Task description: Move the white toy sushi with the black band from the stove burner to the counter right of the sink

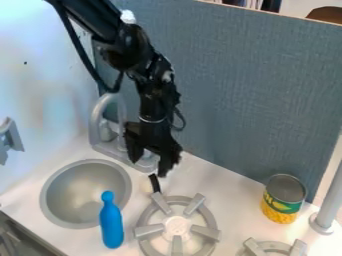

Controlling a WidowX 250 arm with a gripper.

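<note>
Released and empty, the gripper (148, 168) hangs by the black stick (155, 183) at the left burner's (177, 226) far side; a misaligned descent could knock the stick or catch the faucet (98, 112). Overtravel toward the near left could topple the bottle (111, 226). Count: one gripper, stick, faucet, sink (80, 192) and bottle, one can (281, 204) at right, two burners.
</note>
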